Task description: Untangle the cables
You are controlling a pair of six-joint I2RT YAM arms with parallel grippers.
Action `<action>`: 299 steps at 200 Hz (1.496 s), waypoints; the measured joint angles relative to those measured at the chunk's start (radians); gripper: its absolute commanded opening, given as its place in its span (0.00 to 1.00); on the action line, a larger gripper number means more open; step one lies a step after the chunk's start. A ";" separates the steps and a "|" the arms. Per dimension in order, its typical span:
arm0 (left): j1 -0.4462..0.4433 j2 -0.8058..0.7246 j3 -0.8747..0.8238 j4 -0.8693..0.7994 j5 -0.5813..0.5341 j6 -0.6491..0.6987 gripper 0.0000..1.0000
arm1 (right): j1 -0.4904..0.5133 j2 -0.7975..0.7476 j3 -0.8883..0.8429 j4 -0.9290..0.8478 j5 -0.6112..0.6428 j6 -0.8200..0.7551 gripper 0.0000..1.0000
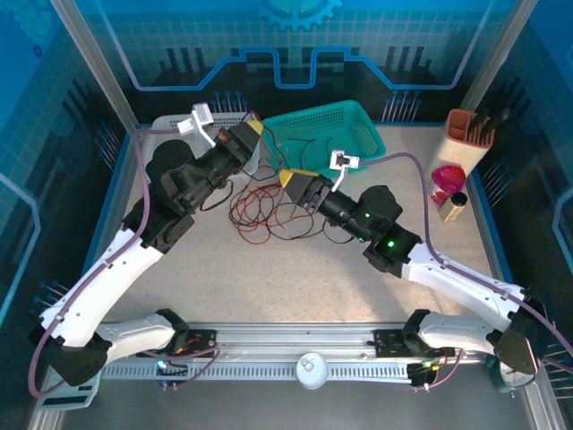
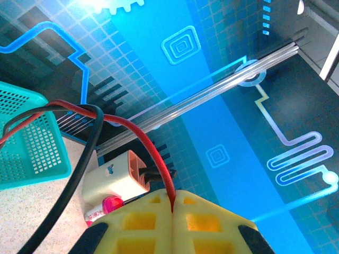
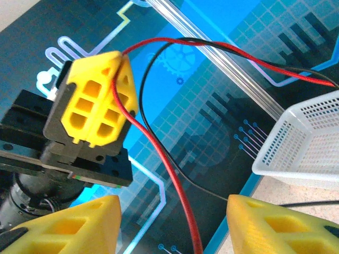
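Red cable (image 2: 151, 148) is clenched in left hand (image 2: 172, 205), w/ black cable (image 2: 83, 159) just beside. Right hand (image 3: 175, 227) is released, fingers wide apart, facing left hand. Other cables (image 1: 269, 210) lie tangled on tabletop (image 1: 295, 287) below both hands; teal basket (image 1: 358, 125) just behind right hand, white basket (image 1: 166, 119) behind left.

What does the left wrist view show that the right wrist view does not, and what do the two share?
Left wrist view: the teal basket at the left, and a pale box-like holder beyond the closed fingers of the left hand. Right wrist view: the white basket at the right, and the right hand open, its fingers apart. Both: the red cable pinched in the left hand, with the black cable running close to it.
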 measured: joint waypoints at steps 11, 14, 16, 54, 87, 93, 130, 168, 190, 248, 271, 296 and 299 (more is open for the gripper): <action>0.000 0.000 0.000 0.000 0.000 0.000 0.00 | 0.000 -0.004 -0.006 -0.003 0.000 0.003 0.50; 0.000 0.000 0.000 0.000 0.000 0.000 0.00 | 0.000 -0.005 -0.006 -0.005 0.000 0.000 0.49; 0.000 0.000 0.000 0.000 0.000 0.000 0.00 | 0.000 -0.006 -0.007 -0.006 0.000 0.003 0.47; 0.000 0.000 0.000 0.000 0.000 0.000 0.00 | 0.000 -0.020 -0.008 -0.007 0.000 -0.008 0.08; 0.000 0.000 -0.006 0.003 0.000 0.001 0.00 | -0.004 -0.026 0.005 -0.046 -0.001 -0.026 0.00; 0.000 -0.001 -0.009 0.003 0.000 0.001 0.04 | -0.008 -0.026 0.013 -0.060 -0.004 -0.032 0.00; -0.001 -0.006 -0.047 0.002 -0.006 0.029 0.42 | -0.071 -0.045 0.104 -0.172 -0.020 -0.085 0.00; -0.003 -0.006 -0.094 -0.019 0.005 0.067 0.70 | -0.181 -0.042 0.244 -0.262 -0.072 -0.112 0.00; -0.003 -0.007 -0.100 -0.047 0.036 0.094 0.77 | -0.229 -0.019 0.309 -0.298 -0.114 -0.114 0.00; -0.003 -0.054 -0.154 -0.180 0.099 0.233 0.82 | -0.266 0.039 0.422 -0.412 -0.190 -0.142 0.00; -0.003 -0.058 -0.166 -0.224 0.122 0.291 0.83 | -0.278 0.043 0.467 -0.444 -0.204 -0.156 0.00; -0.016 -0.061 -0.198 -0.243 0.144 0.320 0.83 | -0.285 0.045 0.505 -0.459 -0.213 -0.169 0.00; -0.019 -0.061 -0.202 -0.244 0.145 0.321 0.83 | -0.285 0.046 0.508 -0.460 -0.215 -0.170 0.00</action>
